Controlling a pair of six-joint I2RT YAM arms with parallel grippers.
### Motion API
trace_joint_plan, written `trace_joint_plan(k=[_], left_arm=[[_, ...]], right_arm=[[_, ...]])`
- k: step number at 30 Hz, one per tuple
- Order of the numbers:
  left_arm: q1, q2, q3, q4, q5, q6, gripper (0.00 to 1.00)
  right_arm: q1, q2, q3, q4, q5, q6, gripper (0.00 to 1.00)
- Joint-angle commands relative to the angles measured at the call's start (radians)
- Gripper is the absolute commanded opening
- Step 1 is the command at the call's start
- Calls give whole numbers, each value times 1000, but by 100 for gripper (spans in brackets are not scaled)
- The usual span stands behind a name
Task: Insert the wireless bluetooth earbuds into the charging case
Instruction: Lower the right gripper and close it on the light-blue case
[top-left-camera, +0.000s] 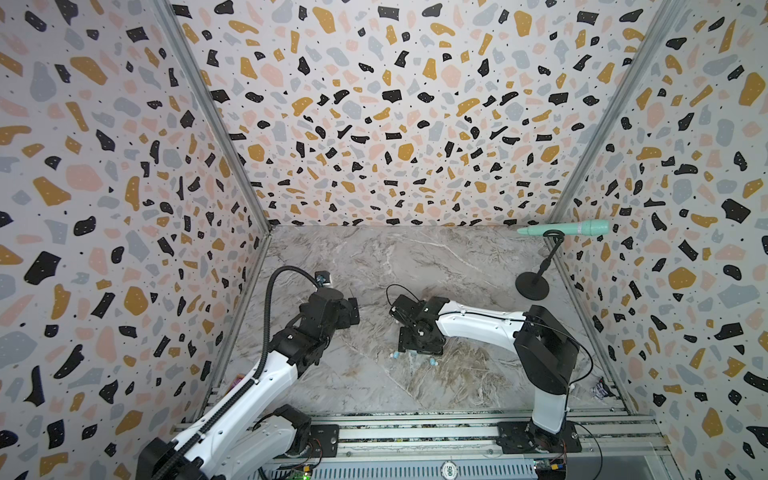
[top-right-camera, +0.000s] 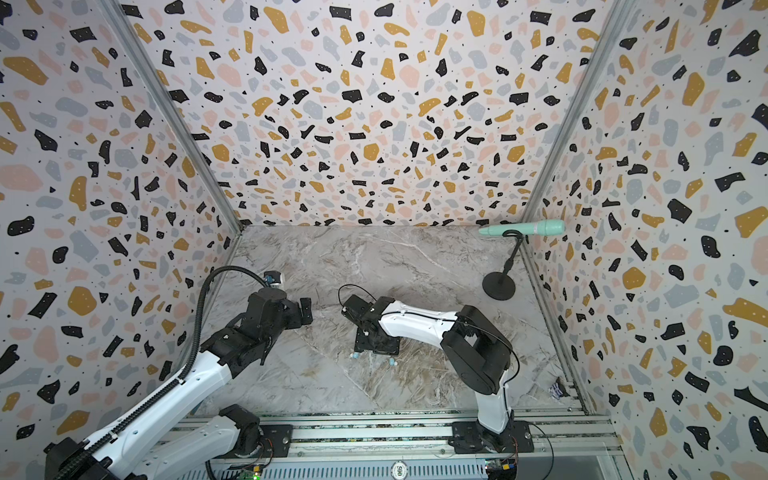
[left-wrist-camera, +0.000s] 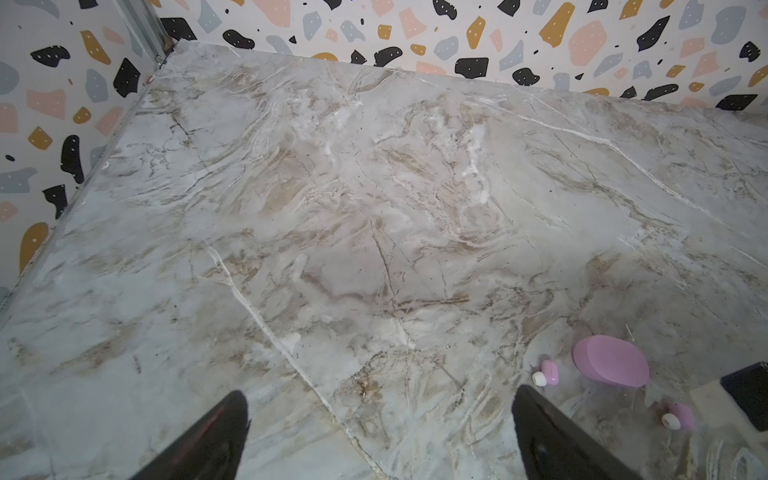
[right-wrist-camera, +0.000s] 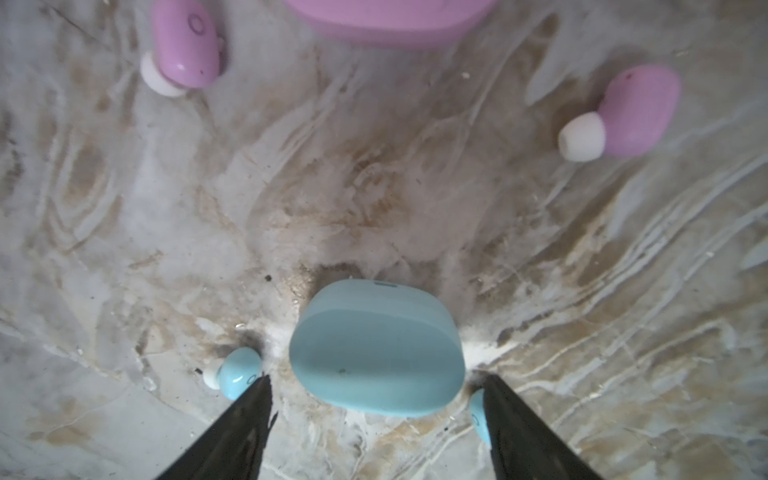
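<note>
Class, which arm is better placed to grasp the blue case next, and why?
Right. The right gripper hangs over the blue case, jaws open either side of it. The left gripper is open above bare table, away from that case.

4 loose earbuds (right-wrist-camera: 183, 45), 2 closed cases (right-wrist-camera: 376, 353)

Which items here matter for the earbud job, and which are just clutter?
Job: blue case, two blue earbuds, pink case, two pink earbuds.
Clutter: mint-green wand on black stand, small crumpled scrap.
</note>
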Motion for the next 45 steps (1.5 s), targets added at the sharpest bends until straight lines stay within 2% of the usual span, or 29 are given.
trace_joint_plan(k=[1,25,45], left_arm=[[-4,3,35,5,6,15,100],[-5,37,43,-3,0,19,100],[-4,44,47,-6,3,20,100]], right_arm=[[-4,-5,-14,4,-3,12,79],[-9,2,-15,5,28,8,70],[-20,14,-27,20,27,-3,70]])
